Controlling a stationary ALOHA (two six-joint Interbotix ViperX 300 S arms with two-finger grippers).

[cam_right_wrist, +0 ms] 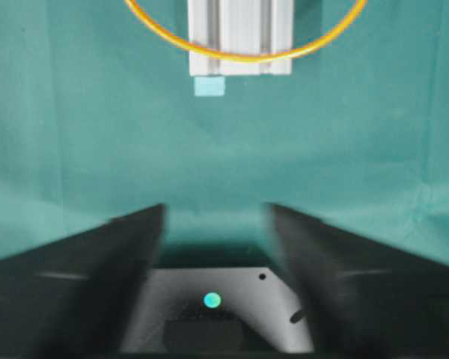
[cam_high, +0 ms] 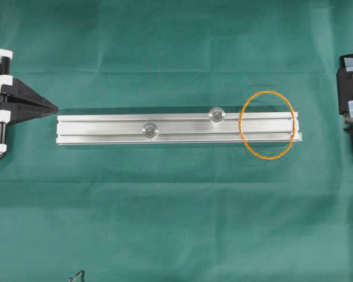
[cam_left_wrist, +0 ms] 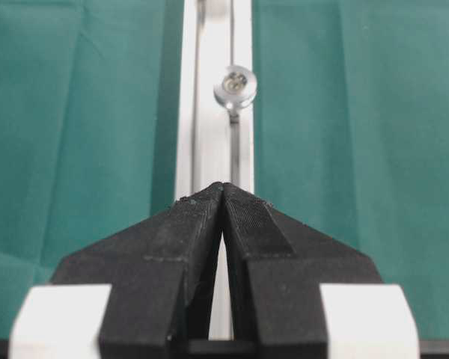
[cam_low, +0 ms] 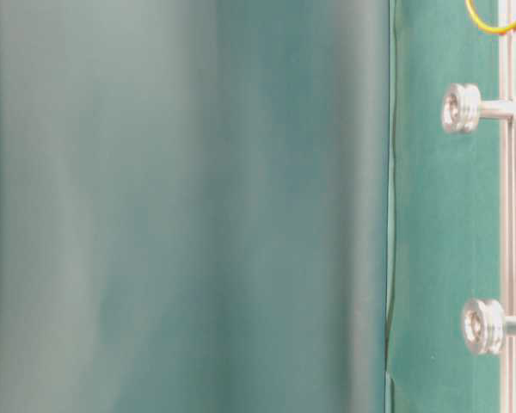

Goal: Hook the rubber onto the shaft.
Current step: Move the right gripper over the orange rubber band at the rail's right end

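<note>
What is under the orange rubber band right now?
The rubber band lies flat across the right end of the aluminium rail, its top and bottom arcs overhanging the green cloth. It encircles neither pin. Nothing is hidden beneath it.

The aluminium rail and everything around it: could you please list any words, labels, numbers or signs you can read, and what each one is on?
None: no readable text in any view.
The aluminium rail, its two shafts, the orange rubber and the green cloth are unmarked.
The small pale tag at the rail's end looks blank.

One rubber (cam_high: pixel 267 124), one aluminium rail (cam_high: pixel 106 129), two shafts (cam_high: pixel 149 130) (cam_high: pixel 216 114), two end effectors (cam_high: pixel 47 107) (cam_right_wrist: pixel 215 224).
</note>
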